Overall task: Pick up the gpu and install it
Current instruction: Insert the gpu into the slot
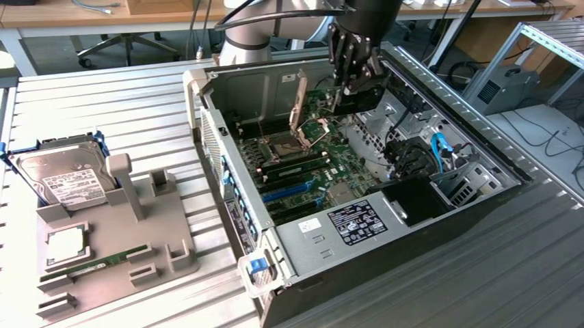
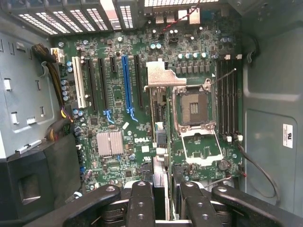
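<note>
Clearly the gpu (image 2: 158, 127) hangs edge-on inside the open case (image 1: 456, 239), a thin flat card clamped in the tool (image 1: 357, 78). In the wrist view it appears as a narrow dark strip running from between the black fingers (image 2: 142, 203) out to its silver metal bracket (image 2: 163, 75), whose bent tab catches the light. Its long axis points away from the tool toward the case's slotted rear wall (image 2: 71, 19), roughly parallel to the expansion slots. It sits above the green motherboard (image 1: 319, 171), between the blue slot (image 2: 126, 85) and the open CPU socket (image 2: 195, 106) with its square metal frame. In the exterior view the card's black face (image 1: 360, 102) shows under the ribbed black fingers, over the far part of the board.

Around it, the board is dense with small capacitors, a finned silver heatsink (image 2: 110, 143) and black memory slots (image 2: 228, 99). A bundle of coloured wires (image 2: 57, 94) runs along one grey steel side wall.

Outside the case, on the ridged metal worktop (image 1: 109, 116) toward the exterior view's left, a grey moulded holder (image 1: 137, 232) carries a silver hard drive (image 1: 64, 178) with a white label, a square chip (image 1: 65, 244) and a slim green RAM stick (image 1: 105, 263).
</note>
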Tool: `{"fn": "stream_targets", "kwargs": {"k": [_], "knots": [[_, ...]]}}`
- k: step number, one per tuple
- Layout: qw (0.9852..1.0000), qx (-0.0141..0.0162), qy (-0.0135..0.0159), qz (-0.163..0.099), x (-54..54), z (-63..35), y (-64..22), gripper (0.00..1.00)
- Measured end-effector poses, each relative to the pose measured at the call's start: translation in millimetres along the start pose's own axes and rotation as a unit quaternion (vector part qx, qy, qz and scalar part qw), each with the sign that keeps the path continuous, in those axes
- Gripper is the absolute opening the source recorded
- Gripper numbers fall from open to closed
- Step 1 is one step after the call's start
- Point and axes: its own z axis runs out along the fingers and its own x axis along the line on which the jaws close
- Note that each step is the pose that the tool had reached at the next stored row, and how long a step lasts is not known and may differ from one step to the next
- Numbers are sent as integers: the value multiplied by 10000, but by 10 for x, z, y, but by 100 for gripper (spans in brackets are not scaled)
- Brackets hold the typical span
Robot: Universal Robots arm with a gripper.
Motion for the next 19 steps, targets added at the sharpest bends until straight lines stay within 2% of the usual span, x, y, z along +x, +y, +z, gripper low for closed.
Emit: {"fn": "stream_targets", "kwargs": {"k": [19], "knots": [[10000, 0, 0, 0, 12, 42, 26, 27]]}}
